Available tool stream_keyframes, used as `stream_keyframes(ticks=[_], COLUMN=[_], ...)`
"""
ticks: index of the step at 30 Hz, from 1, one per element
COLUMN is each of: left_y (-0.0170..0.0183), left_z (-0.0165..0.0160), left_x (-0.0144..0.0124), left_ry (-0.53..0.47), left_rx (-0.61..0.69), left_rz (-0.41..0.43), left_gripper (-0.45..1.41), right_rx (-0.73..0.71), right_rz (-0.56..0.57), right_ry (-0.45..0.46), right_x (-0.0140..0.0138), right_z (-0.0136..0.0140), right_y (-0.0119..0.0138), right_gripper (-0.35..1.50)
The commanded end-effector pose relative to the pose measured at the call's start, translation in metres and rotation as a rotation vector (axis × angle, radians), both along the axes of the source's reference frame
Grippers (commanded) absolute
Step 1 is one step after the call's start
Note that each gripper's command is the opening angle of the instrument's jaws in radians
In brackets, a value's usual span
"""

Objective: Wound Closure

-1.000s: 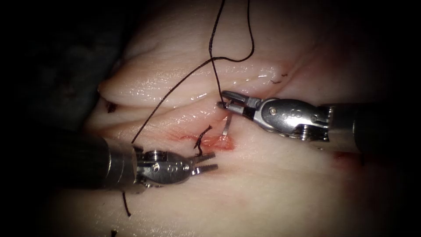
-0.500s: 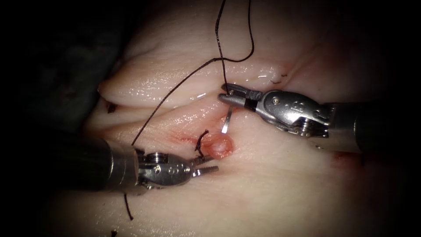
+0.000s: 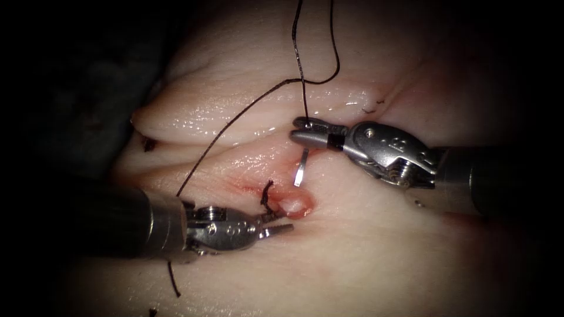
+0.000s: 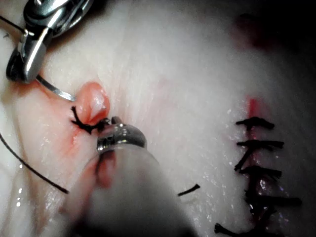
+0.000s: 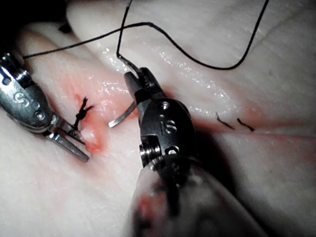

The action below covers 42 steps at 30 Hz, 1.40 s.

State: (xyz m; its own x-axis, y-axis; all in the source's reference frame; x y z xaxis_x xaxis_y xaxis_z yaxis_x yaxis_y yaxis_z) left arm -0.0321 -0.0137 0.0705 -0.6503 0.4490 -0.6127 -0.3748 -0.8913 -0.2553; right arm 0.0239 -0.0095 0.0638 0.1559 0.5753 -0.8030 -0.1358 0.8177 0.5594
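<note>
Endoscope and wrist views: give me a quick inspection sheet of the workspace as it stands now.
Surface: tissue with cut; red fluid by a raised bump.
Job's things: needle partly in the tissue, held near its thread end; thread loops upward.
Clutter: knot; finished stitches; cut ends of thread.
Tools: right tool shut on needle; left tool open, holding nothing.
Cables: nothing seen.
Surroundings: dark.

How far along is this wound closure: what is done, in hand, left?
Done: a knotted stitch sits on the tissue, and a row of stitches shows further along. In hand: the right hand holds the needle near its thread end, its front part in the tissue. The left hand sits at a raised fold by the knot; its grip is unclear. Left: finishing the new bite already started.
</note>
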Motion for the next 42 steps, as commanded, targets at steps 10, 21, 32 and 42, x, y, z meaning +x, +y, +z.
stream_keyframes(ticks=[10,21,32,42], left_y=[-0.0002,-0.0001,-0.0001,-0.0001], left_z=[0.0003,0.0002,-0.0001,-0.0002], left_x=[-0.0003,-0.0002,-0.0003,-0.0003], left_ry=[-0.003,-0.004,-0.003,-0.003], left_rx=[0.004,0.006,0.01,0.011], left_rz=[0.004,0.004,0.003,0.003], left_gripper=[0.17,0.17,0.17,0.17], right_rx=[0.238,0.421,0.288,0.096], right_rz=[0.003,0.024,0.133,0.136], right_ry=[0.067,0.107,0.109,0.044], right_x=[0.0013,0.0019,0.0015,0.0017], right_z=[0.0011,0.0002,0.0003,-0.0022], right_y=[-0.0031,-0.0049,-0.0011,0.0001], right_gripper=[-0.35,-0.35,1.28,1.35])
